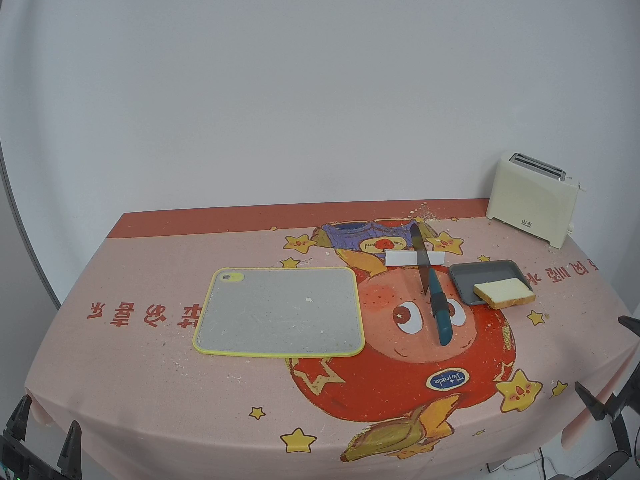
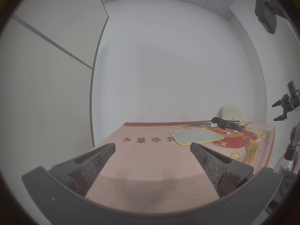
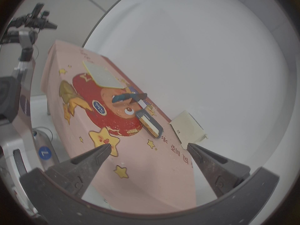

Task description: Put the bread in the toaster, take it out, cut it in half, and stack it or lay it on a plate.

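Note:
A slice of bread (image 1: 505,293) lies on a small grey tray (image 1: 481,276) at the right of the table; the bread (image 3: 148,123) lies flat. The cream toaster (image 1: 531,199) stands at the back right corner, toaster (image 3: 186,129) slots empty. A knife (image 1: 432,287) with a teal handle rests with its blade on a white holder (image 1: 403,258). A grey cutting board (image 1: 280,311) with a yellow rim lies mid-table. My left gripper (image 2: 152,152) is open off the table's front left corner. My right gripper (image 3: 148,152) is open off the front right edge.
A pink cartoon tablecloth (image 1: 167,381) covers the table, with crumbs near the back. A white wall stands close behind the table. The cutting board (image 2: 196,136) and knife (image 2: 226,123) lie far beyond the left gripper.

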`<state>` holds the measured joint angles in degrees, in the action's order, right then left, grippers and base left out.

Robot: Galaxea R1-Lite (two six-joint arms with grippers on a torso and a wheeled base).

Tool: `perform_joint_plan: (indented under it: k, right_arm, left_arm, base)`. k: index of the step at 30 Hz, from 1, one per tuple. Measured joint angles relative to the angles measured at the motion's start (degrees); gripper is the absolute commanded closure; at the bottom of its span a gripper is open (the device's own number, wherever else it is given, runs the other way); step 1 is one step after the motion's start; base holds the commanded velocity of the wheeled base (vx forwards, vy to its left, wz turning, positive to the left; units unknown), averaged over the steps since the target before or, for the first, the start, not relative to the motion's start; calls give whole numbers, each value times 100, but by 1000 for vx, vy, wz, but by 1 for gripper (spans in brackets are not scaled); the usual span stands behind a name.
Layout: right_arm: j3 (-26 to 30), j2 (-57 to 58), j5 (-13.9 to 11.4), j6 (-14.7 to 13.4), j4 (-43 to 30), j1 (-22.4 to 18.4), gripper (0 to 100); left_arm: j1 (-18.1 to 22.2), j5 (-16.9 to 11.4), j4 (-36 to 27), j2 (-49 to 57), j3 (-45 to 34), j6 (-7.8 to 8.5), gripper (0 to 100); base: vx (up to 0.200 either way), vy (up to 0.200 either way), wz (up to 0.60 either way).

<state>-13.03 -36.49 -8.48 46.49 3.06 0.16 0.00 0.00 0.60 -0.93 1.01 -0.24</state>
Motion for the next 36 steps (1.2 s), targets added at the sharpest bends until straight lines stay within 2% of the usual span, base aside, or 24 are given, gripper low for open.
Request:
perform_joint_plan:
  k: [5,12,16,29,31,32,34,36]
  right_arm:
    - [-121,-979,-13,742,723,-228,0]
    - [-122,-2061,-5,1251,1601,-412,0]
    - [-236,-2555,44,1415,1691,-447,0]
    - [-948,-3851,-33,1465,1713,-423,0]
    - [-1050,-3997,-139,1457,1688,-385,0]
    - [-1172,-4111,-405,1457,1670,-354,0]
    - [-1259,-4185,-631,1459,1670,-332,0]
    - [-1340,-4301,-1034,1465,1681,-318,0]
  left_arm:
    - [0,0,0,0,0,0,0]
    - [0,0,0,0,0,2,0]
    - [0,0,-2,0,0,2,0]
    - [0,0,-2,0,0,0,0]
    - [0,0,0,0,0,2,0]
    - [0,0,0,0,0,2,0]
    - [0,0,0,0,0,0,0]
    - [0,0,0,0,0,0,0]
  base:
    - [0,0,0]
    - [0,0,0]
    - [0,0,0]
    - [0,0,0]
    - [0,0,0]
    - [0,0,0]
    - [0,0,0]
    - [0,0,0]
